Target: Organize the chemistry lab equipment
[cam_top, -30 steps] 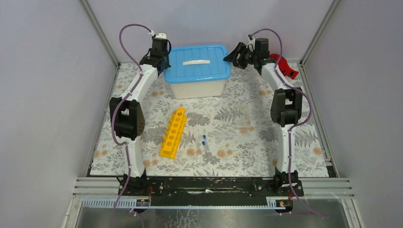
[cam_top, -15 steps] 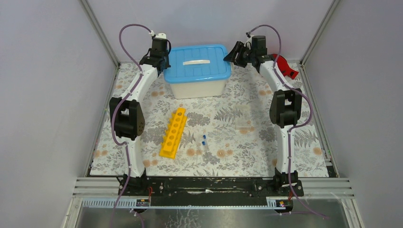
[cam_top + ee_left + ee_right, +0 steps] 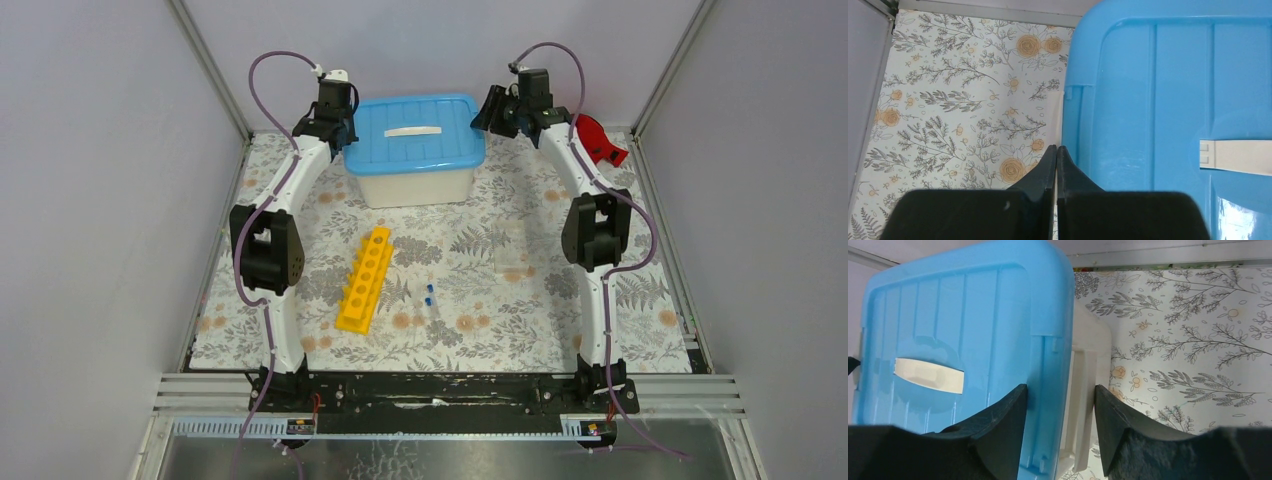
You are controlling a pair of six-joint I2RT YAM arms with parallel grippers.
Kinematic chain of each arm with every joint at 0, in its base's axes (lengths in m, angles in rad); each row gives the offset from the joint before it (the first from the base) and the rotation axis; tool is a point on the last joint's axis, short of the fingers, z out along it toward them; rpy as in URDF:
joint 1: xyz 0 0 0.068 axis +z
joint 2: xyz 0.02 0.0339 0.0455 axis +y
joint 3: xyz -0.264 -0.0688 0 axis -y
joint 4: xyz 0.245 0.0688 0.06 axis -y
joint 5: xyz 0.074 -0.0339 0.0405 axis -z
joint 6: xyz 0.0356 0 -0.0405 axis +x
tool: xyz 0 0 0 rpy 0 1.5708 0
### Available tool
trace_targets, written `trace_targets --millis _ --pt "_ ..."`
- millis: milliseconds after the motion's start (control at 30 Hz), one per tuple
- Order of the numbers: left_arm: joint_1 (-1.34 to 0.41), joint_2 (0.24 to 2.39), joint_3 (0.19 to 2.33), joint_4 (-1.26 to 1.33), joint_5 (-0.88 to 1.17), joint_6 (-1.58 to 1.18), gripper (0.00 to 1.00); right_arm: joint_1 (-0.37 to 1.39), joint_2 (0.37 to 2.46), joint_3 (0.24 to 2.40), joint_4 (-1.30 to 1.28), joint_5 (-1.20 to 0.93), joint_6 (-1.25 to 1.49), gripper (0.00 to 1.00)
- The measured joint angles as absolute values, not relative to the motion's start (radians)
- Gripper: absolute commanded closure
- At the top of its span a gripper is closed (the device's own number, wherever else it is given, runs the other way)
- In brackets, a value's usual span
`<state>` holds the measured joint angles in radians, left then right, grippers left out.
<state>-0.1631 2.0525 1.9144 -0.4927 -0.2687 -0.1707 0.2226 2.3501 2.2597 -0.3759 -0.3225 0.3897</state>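
Observation:
A yellow test-tube rack (image 3: 366, 278) lies on the floral mat in the middle. Two tiny blue-capped tubes (image 3: 429, 294) lie just right of it. No black wire ring stand is in view. My left gripper (image 3: 343, 133) is shut and empty at the left edge of the tub's blue lid (image 3: 1168, 100); it also shows in the left wrist view (image 3: 1056, 150). My right gripper (image 3: 490, 110) is closed on the tub's right edge; in the right wrist view (image 3: 1060, 395) its jaws straddle the right edge of the blue lid (image 3: 973, 335) and the white tub rim (image 3: 1083, 385).
The white tub with the blue lid (image 3: 415, 148) stands at the back centre. A red cloth (image 3: 598, 140) lies at the back right behind the right arm. A clear flat piece (image 3: 511, 257) lies right of centre. Frame walls enclose the mat.
My right gripper has turned and closed further at the tub's right edge. The left arm, rack and tubes have not moved.

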Motion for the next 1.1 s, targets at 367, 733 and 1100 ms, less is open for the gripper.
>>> trace_targets --millis 367,733,1100 --pt "-0.159 2.050 1.905 -0.481 -0.269 -0.181 1.00 0.278 2.342 2.321 -0.481 -0.184 0.334 0.61" --pt "-0.154 2.041 1.884 -0.458 -0.266 -0.191 1.00 0.339 2.342 2.385 -0.589 -0.013 0.276 0.70" --pt "-0.156 2.039 1.881 -0.455 -0.266 -0.198 1.00 0.372 2.342 2.396 -0.604 0.094 0.244 0.80"
